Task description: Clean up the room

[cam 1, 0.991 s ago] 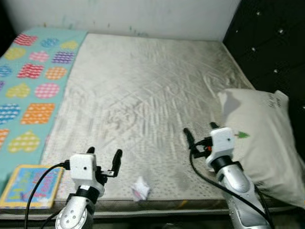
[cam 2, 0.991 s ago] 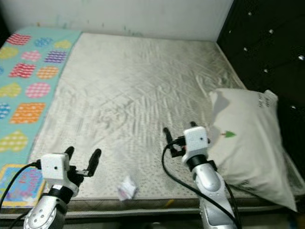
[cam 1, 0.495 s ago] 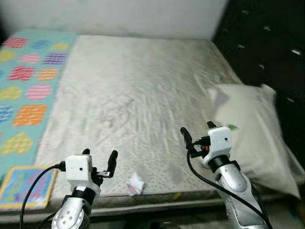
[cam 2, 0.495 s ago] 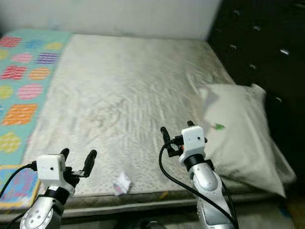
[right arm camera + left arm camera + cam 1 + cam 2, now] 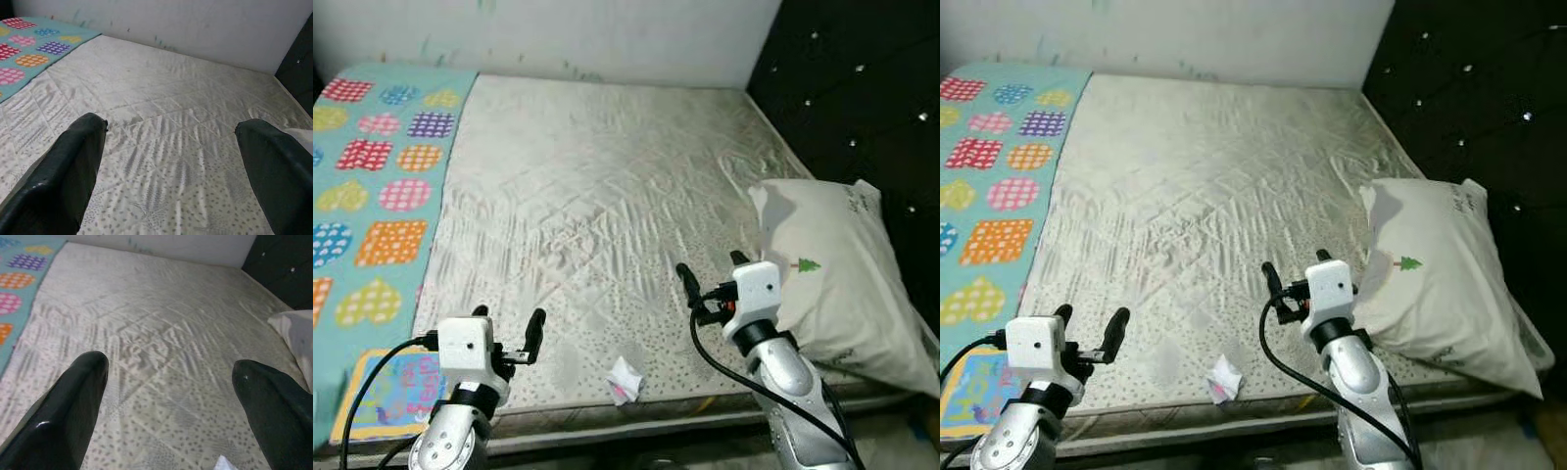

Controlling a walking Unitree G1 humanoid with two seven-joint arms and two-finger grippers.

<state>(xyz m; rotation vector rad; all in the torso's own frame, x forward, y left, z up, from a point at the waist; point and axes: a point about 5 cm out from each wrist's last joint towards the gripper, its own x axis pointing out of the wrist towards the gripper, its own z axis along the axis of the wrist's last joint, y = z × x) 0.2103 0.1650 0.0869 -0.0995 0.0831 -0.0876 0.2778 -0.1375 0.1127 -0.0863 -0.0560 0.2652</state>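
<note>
A small crumpled paper [image 5: 625,379] lies on the near edge of the bed [image 5: 607,176], between the two arms. It looks very light and soft, so it should squash easily. A gentle pinch on its bumpy top should lift it. The left gripper [image 5: 506,329] hangs near the paper with its fingers spread apart. The right gripper [image 5: 710,277] is spread too, beside the pillow [image 5: 842,274] on the right.

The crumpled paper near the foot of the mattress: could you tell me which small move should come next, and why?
Probably lower the left gripper toward the crumpled paper. It lies loose on the mattress between both open grippers, slightly nearer the left one, and neither touches it yet.
</note>
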